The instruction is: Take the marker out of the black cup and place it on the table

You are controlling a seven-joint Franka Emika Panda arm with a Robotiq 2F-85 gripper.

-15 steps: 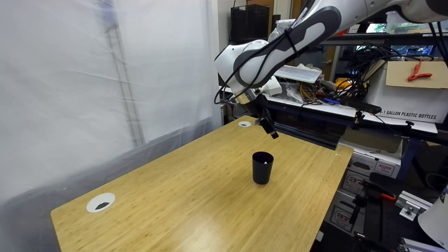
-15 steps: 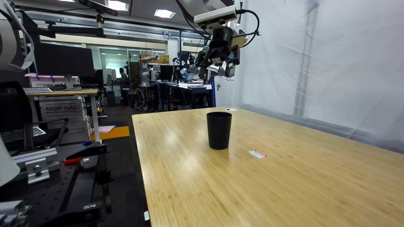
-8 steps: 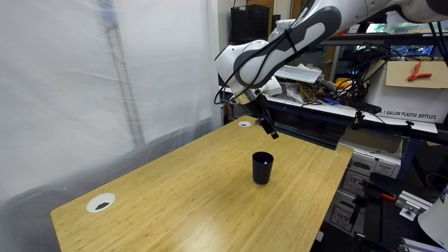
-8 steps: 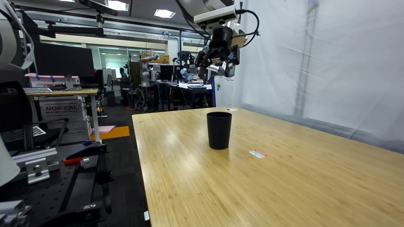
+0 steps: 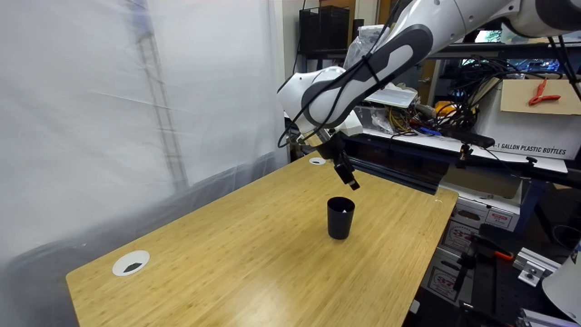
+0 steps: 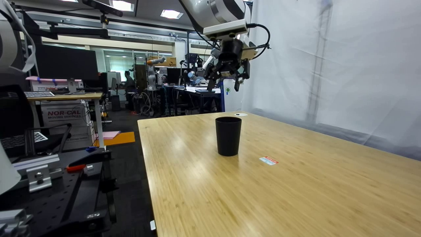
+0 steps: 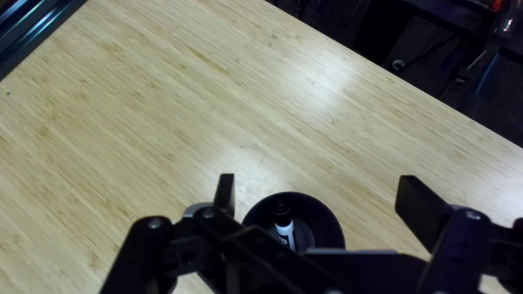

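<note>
The black cup stands upright on the light-wood table; both exterior views show it. Looking down into the cup in the wrist view, I see the marker, white-bodied with a black end, leaning inside; its lower part is hidden behind my gripper's linkage. A pale speck in the cup is all that an exterior view gives of it. My gripper hangs above the cup's rim, tilted, apart from it. Its fingers are spread wide with nothing between them, and the cup appears nearer the left finger.
Two white-rimmed cable holes are set in the tabletop. A red-and-white sticker lies near the cup. Translucent sheeting hangs along one long side. A cluttered workbench stands beyond the far end, and a dark metal rail runs along an edge.
Over the last half second the arm has come down, bringing the open gripper lower and closer to the cup. Before that it was still. The cup has not moved.
</note>
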